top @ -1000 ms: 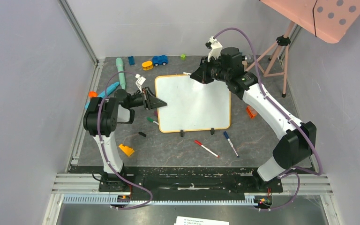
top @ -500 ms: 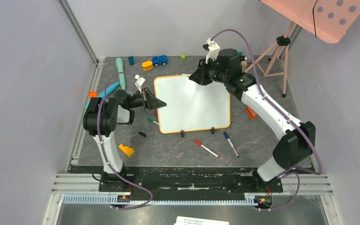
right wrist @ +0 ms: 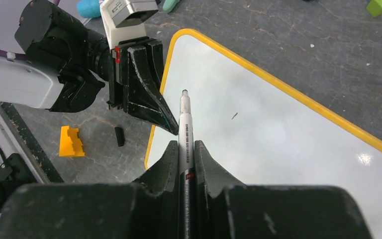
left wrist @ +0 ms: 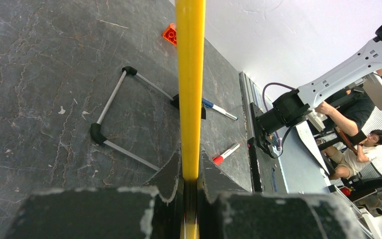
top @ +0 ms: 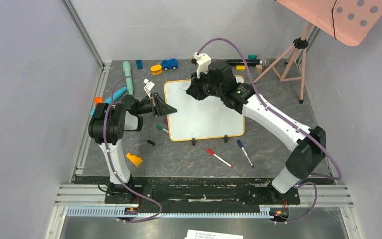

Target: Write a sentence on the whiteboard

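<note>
The whiteboard (top: 206, 122), white with an orange frame, rests on its stand, raised off the dark table. My left gripper (top: 171, 109) is shut on its left edge. In the left wrist view that yellow-orange edge (left wrist: 190, 74) runs straight out between the jaws of the left gripper (left wrist: 190, 163). My right gripper (top: 189, 92) hovers over the board's upper left part, shut on a grey marker (right wrist: 184, 127) whose tip points at the board (right wrist: 288, 149) near the left gripper (right wrist: 146, 102). The sentence is out of view; only one tiny dark mark (right wrist: 234, 115) shows on the white face.
A red marker (top: 219, 158) and a blue marker (top: 245, 152) lie in front of the board, a green one (top: 161, 128) and a black cap (top: 150, 143) at its left. A yellow block (top: 134, 159) sits near left. Toys (top: 169, 63) line the back; a tripod (top: 293, 59) stands back right.
My right arm has swung left with the marker, from the board's top right edge to over its upper left part. The board has not moved. The left arm stays put.
</note>
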Robot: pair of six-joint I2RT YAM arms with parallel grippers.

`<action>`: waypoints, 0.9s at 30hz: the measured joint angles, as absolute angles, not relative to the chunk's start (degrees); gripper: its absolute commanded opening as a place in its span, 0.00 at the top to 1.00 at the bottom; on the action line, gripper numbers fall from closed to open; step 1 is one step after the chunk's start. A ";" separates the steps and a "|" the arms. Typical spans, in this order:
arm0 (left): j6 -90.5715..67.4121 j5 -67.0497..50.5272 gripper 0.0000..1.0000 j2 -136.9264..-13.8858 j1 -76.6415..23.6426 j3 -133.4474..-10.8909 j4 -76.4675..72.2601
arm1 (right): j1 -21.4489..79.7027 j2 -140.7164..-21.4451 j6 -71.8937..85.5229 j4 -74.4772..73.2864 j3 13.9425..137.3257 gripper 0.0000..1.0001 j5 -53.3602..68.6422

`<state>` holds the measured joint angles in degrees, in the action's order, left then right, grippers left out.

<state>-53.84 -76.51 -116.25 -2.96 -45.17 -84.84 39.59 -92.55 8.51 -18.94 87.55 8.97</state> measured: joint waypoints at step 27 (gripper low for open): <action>-53.91 -73.12 0.98 -116.51 -3.14 -43.03 -85.43 | 49.67 -101.08 3.95 -20.45 97.67 1.00 -9.37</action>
